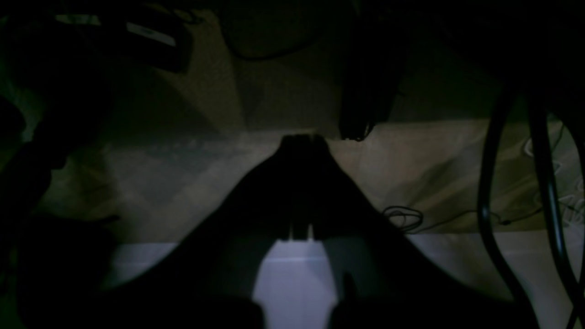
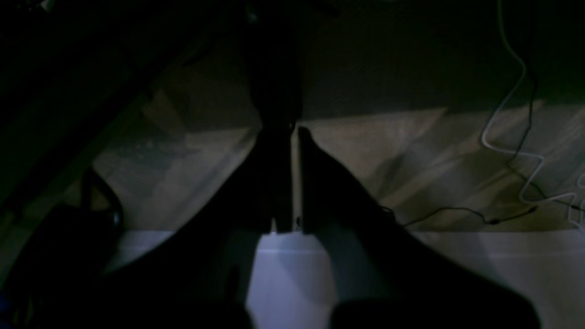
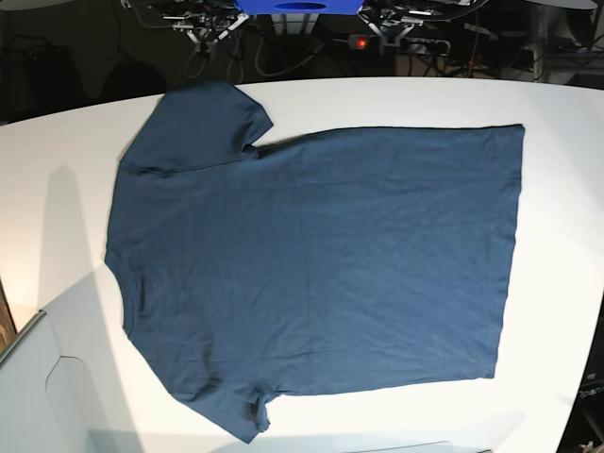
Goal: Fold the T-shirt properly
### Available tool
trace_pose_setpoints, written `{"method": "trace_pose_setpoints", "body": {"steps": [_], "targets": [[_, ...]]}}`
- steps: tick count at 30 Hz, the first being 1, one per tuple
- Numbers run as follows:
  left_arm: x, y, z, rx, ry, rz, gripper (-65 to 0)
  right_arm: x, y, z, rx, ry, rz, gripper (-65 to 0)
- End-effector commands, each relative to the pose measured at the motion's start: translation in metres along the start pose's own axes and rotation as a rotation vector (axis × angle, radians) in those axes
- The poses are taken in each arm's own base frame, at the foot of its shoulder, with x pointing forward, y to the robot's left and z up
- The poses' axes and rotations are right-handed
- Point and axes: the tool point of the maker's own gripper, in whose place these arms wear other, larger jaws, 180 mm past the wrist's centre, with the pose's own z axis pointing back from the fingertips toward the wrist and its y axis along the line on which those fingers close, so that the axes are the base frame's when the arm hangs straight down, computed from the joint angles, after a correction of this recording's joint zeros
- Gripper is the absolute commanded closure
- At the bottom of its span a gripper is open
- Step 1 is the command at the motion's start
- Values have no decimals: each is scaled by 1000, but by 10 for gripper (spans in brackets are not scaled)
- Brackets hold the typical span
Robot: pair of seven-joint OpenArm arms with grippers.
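The dark navy T-shirt (image 3: 321,255) lies spread flat on the white table (image 3: 557,104), neck to the left, hem to the right, one sleeve at the far left and one at the near left. Both arms show at the top edge of the base view. In the dim left wrist view my left gripper (image 1: 301,138) is a dark silhouette with its fingers pressed together and nothing between them. My right gripper (image 2: 295,132) looks the same in the right wrist view, shut with only a thin slit between the fingers. Both hang over the floor beyond the table, away from the shirt.
Cables and equipment (image 3: 217,24) with a red light (image 3: 359,41) crowd the space behind the table's far edge. Thick black cables (image 1: 544,183) hang at the right of the left wrist view. Thin wires (image 2: 516,151) lie on the floor beyond the table.
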Motion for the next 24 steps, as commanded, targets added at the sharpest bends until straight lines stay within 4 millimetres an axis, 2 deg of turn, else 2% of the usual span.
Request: {"method": "trace_pose_setpoints", "body": {"steps": [1, 4, 6, 10, 13, 19, 24], "targets": [[-7, -1, 0, -1, 12, -3, -2, -9, 1, 0, 22, 16, 2, 0], [-7, 13, 1, 20, 12, 10, -2, 1, 3, 1, 26, -15, 6, 0], [-8, 15, 1, 23, 12, 10, -2, 6, 3, 1, 28, -31, 8, 0], [-13, 15, 1, 23, 13, 12, -2, 3, -6, 3, 18, -55, 15, 0], [-6, 16, 2, 23, -50, 12, -2, 8, -5, 5, 21, -82, 18, 0], [-15, 9, 4, 13, -68, 5, -2, 2, -7, 5, 17, -70, 18, 0], [-18, 7, 4, 7, -23, -8, -2, -13, -9, 5, 14, -48, 18, 0]]}}
